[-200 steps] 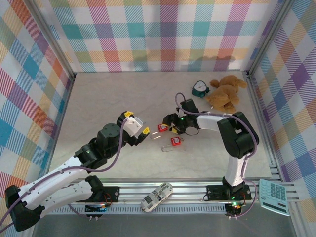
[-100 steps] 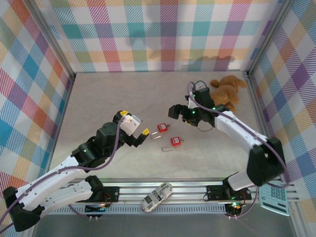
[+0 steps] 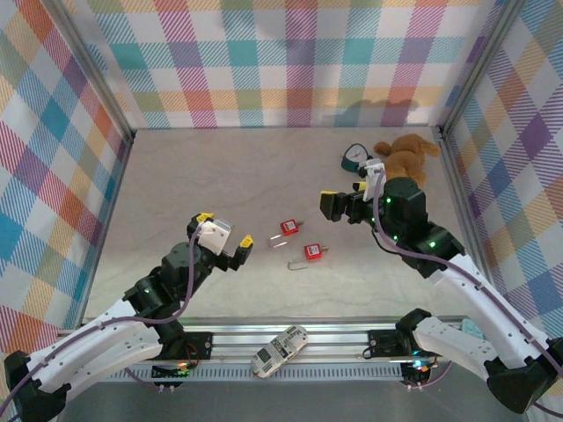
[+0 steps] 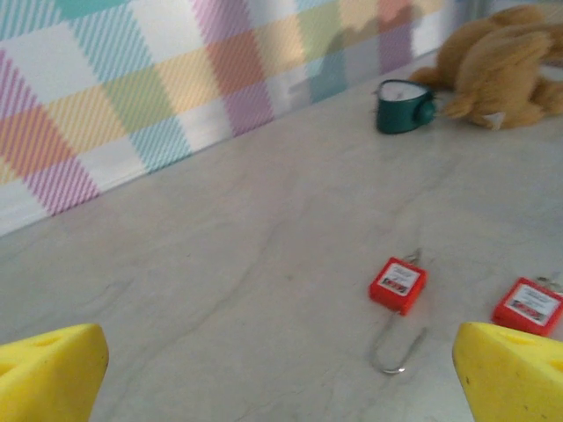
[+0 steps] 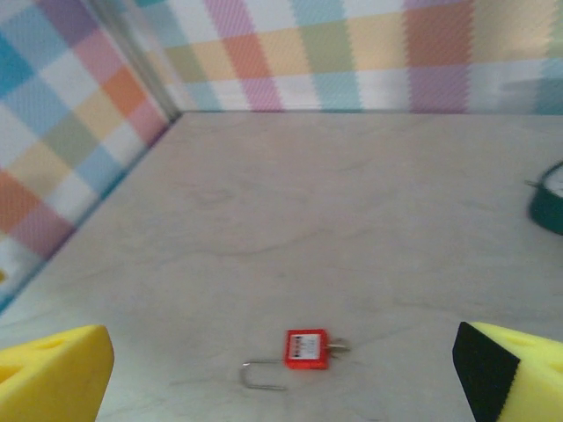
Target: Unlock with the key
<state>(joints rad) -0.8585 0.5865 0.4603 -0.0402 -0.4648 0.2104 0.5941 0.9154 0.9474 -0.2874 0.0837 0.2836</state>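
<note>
Padlocks [image 3: 312,252] on counter [image 3: 220,167]: left wrist sees two plus teddy [image 4: 497,66]; right wrist one, shackle sprung | left pincer [image 3: 224,228], right pincer [image 3: 341,199]: both agape, empty

The white-and-black left arm [image 3: 97,338] reaches from its base at the near left up toward the middle. Its yellow-tipped left claw [image 3: 225,229] points forward and to the right, with jaws spread wide and nothing between them. The white-and-black right arm [image 3: 479,299] bends back from the near right. Its yellow-tipped right claw [image 3: 345,197] faces left, equally wide and empty. Both claws hang above the desk [image 3: 220,176].
</note>
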